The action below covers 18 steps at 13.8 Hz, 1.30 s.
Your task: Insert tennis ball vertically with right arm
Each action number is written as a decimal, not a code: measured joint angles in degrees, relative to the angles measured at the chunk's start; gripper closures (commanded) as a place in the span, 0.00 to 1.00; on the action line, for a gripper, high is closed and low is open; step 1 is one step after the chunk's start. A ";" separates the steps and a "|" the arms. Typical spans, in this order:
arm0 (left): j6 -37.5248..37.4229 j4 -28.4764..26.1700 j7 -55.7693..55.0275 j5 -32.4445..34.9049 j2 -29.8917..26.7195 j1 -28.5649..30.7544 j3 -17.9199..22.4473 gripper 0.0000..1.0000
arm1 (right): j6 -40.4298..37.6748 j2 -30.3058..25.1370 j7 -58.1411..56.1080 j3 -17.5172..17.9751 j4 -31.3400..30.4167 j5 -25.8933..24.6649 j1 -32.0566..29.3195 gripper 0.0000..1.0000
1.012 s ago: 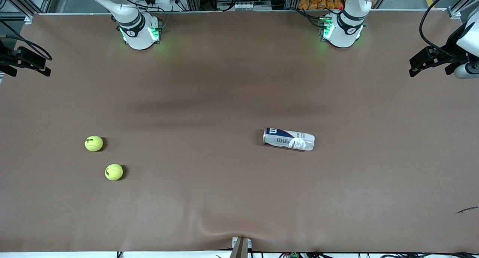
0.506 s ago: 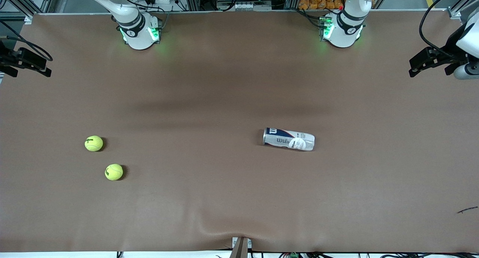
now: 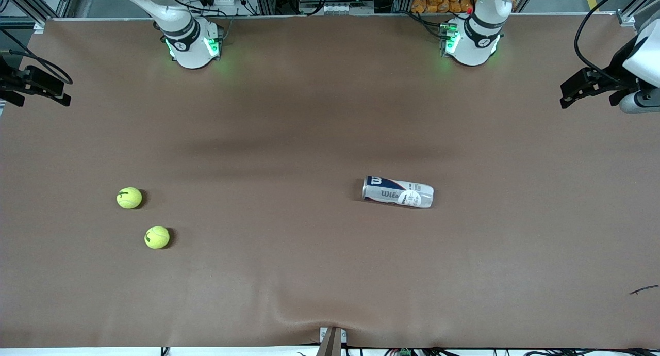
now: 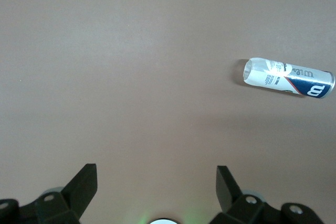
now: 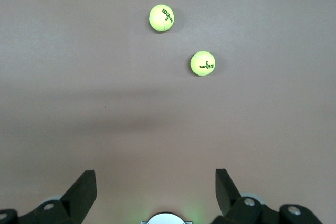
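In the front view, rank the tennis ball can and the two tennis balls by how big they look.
1. The tennis ball can, lying on its side, looks clearly largest.
2. The tennis ball nearer the camera and the tennis ball farther from it look alike in size, so they tie.

We find the table covering [image 3: 309,273] a matt brown sheet, cloth-like, rucked at its front edge; both tennis balls [image 3: 129,197] [image 3: 157,237] are fuzzy yellow felt; the can [image 3: 397,192] is glossy clear plastic with a printed label; the gripper fingers [image 5: 84,187] are matt black.
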 measured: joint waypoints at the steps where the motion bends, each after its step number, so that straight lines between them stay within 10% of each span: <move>1: 0.00 0.06 0.00 -0.23 0.00 -0.01 -0.03 0.00 | -0.01 0.00 0.00 -0.05 0.00 0.00 -0.01 0.00; 18: 0.27 -0.02 0.06 -1.38 5.38 -0.95 -4.98 0.00 | -0.05 0.00 0.02 -0.06 0.00 0.00 -0.01 0.00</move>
